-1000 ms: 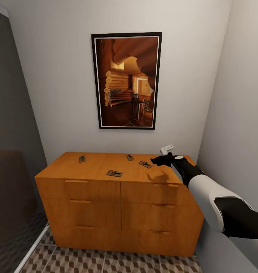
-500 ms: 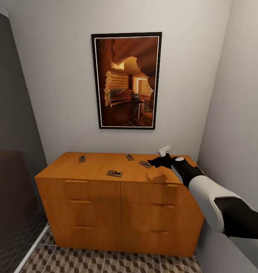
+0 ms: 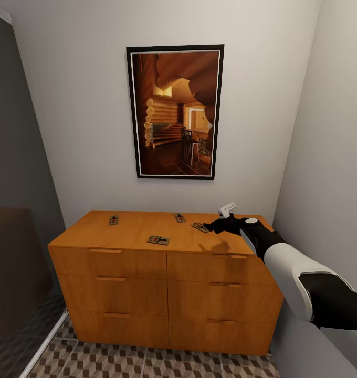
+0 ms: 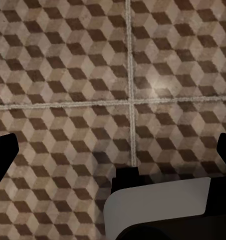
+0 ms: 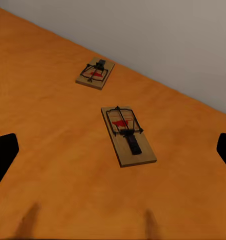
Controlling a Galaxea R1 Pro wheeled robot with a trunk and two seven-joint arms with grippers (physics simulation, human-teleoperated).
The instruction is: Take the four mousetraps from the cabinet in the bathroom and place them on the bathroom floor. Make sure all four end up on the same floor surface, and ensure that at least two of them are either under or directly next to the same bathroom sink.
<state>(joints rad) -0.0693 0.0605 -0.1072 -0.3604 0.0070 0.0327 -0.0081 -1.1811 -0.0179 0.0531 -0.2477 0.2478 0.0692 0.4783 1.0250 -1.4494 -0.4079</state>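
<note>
Four mousetraps lie on the flat top of the orange-brown cabinet (image 3: 131, 229): one at the back left (image 3: 113, 220), one near the front (image 3: 158, 240), one at the back middle (image 3: 179, 217) and one at the right (image 3: 199, 227). My right gripper (image 3: 214, 226) hovers just right of that last trap. In the right wrist view it stands open (image 5: 114, 152), its fingertips (image 5: 3, 155) wide on either side of the near mousetrap (image 5: 127, 136), with another mousetrap (image 5: 95, 73) beyond. My left gripper (image 4: 114, 152) is open over the bathroom floor (image 4: 68, 75), holding nothing.
A framed picture (image 3: 175, 112) hangs on the wall above the cabinet. The dark glass shower enclosure (image 3: 16, 220) stands at the left and a white wall (image 3: 331, 157) closes the right side. Patterned floor tiles (image 3: 147, 362) run in front of the cabinet.
My right gripper has moved slightly left and down toward the rightmost mousetrap, now partly covering it in the head view. The traps have not moved.
</note>
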